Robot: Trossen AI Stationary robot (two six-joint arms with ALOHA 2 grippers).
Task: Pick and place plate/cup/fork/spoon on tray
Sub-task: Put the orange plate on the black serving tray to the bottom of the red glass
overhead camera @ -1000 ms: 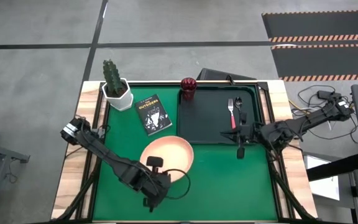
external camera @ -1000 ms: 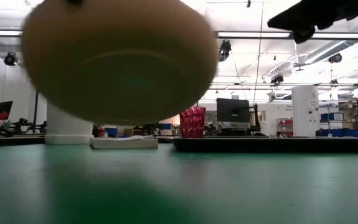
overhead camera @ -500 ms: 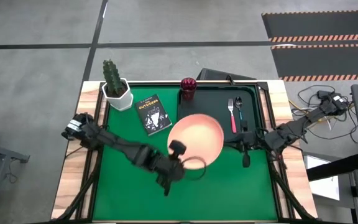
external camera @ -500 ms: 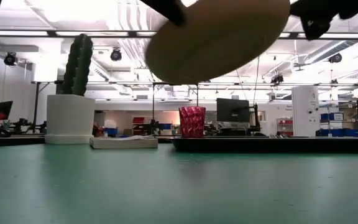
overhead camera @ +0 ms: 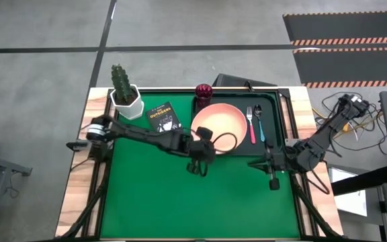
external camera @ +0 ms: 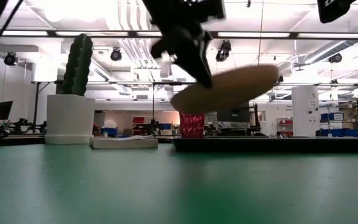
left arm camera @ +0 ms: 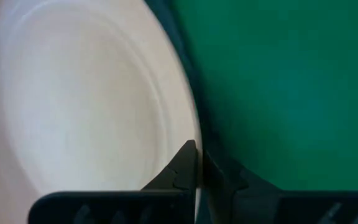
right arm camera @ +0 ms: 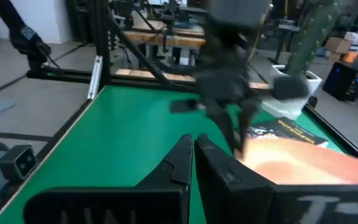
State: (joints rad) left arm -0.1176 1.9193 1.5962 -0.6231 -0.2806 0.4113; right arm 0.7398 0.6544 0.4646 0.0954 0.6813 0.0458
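The salmon-pink plate (overhead camera: 219, 127) hangs tilted over the left part of the dark tray (overhead camera: 274, 107), held by my left gripper (overhead camera: 205, 140), which is shut on it; the low view (external camera: 229, 89) shows it above the tray's rim. The dark red cup (overhead camera: 203, 94) stands in the tray's far left corner. The pink-handled fork (overhead camera: 250, 125) and the blue-handled spoon (overhead camera: 259, 123) lie side by side in the tray's right part. My right gripper (overhead camera: 272, 176) is shut and empty over the green mat, just off the tray's near right corner. My left gripper pinches the plate's rim (left arm camera: 193, 134) between its two fingers (left arm camera: 182, 169), one on the upper face and one underneath, at the plate's near left edge (overhead camera: 208, 136). It comes at the plate from the table's left. The plate is lifted clear of the tray and tilted.
A white hexagonal pot with a cactus (overhead camera: 124, 93) stands at the far left corner. A small black book (overhead camera: 163, 118) lies on the green mat (overhead camera: 153, 195) left of the tray. The near half of the mat is free.
My left gripper has carried the plate from the near middle of the table toward the far right, over the tray, and down nearer to it. My right gripper has drawn back from the tray toward the table's near edge, staying shut.
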